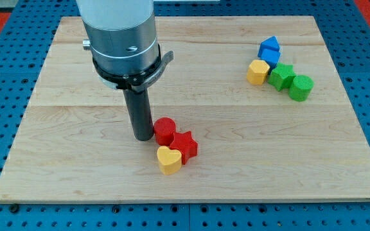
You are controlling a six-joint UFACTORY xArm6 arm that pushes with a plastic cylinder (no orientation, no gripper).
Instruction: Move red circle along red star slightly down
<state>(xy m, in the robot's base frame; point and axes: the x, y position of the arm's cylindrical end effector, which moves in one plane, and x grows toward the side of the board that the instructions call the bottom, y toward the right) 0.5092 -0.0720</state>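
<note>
The red circle (pixel 165 130) sits near the board's lower middle. The red star (pixel 185 144) touches it on its lower right. A yellow heart (pixel 169 160) lies just below both, touching the star. My tip (pixel 143 136) rests on the board just left of the red circle, close against its left side. The arm's grey body rises above the rod toward the view's top.
A cluster at the upper right holds two blue blocks (pixel 270 51), a yellow block (pixel 257 72), a green star (pixel 281 76) and a green circle (pixel 300 87). The wooden board (pixel 76 160) lies on a blue pegboard.
</note>
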